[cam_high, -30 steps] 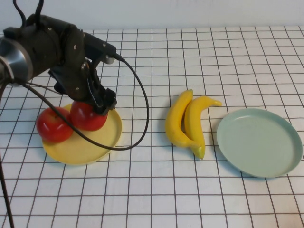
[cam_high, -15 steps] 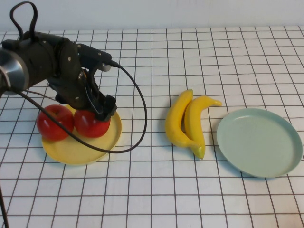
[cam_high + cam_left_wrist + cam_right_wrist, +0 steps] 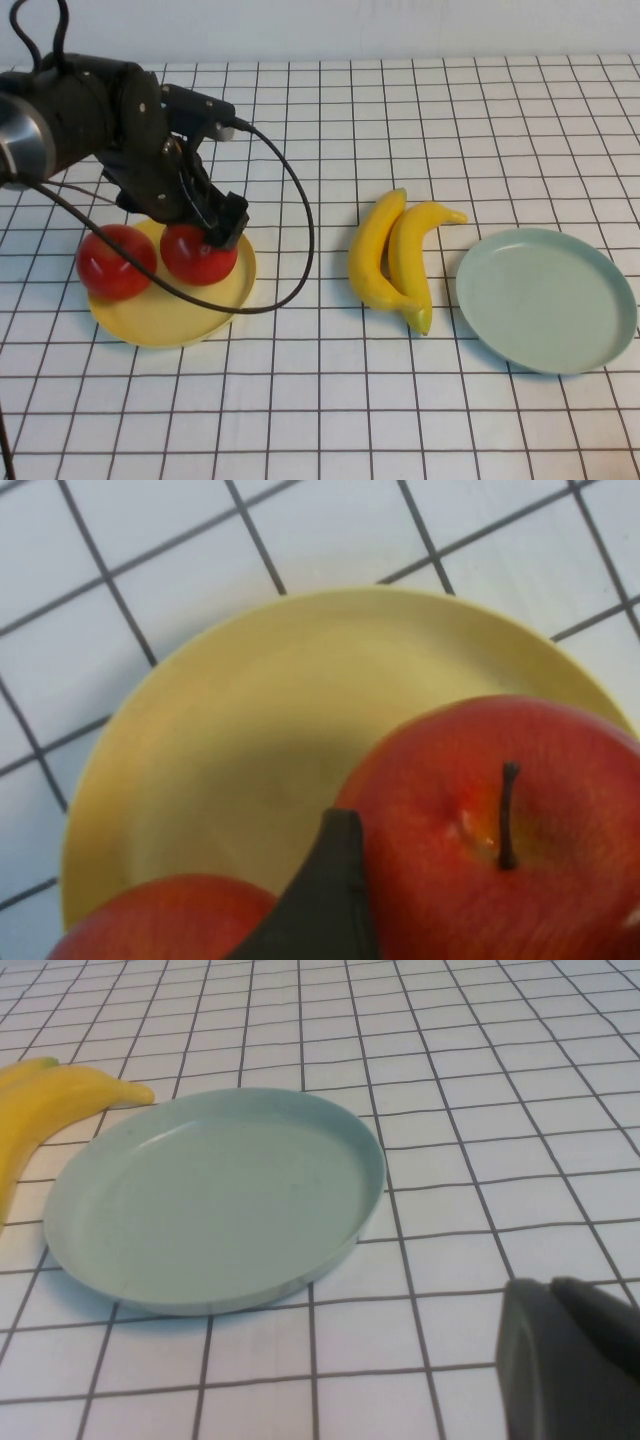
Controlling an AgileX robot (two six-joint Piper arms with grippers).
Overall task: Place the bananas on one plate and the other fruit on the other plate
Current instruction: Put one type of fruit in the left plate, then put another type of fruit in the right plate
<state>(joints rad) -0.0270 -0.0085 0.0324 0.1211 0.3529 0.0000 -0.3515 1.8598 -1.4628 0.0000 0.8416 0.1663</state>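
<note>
Two red apples lie on the pale yellow plate (image 3: 160, 310) at the left: one (image 3: 115, 262) on its left rim, the other (image 3: 198, 255) right of it. My left gripper (image 3: 212, 228) hangs just above the right apple, open, with its fingers either side of it. The left wrist view shows that apple (image 3: 500, 830), one finger (image 3: 325, 900) at its side, and the plate (image 3: 260, 730). Two yellow bananas (image 3: 395, 260) lie side by side mid-table. The pale green-blue plate (image 3: 545, 300) is empty at the right. My right gripper (image 3: 570, 1360) is shut, near that plate (image 3: 210, 1195).
A black cable (image 3: 300, 215) loops from the left arm over the table beside the yellow plate. The table is a white cloth with a black grid. A banana tip (image 3: 60, 1095) shows beside the green-blue plate in the right wrist view.
My left gripper lowered the right apple onto the yellow plate beside the other apple, then rose slightly off it. The bananas and the green-blue plate have not moved.
</note>
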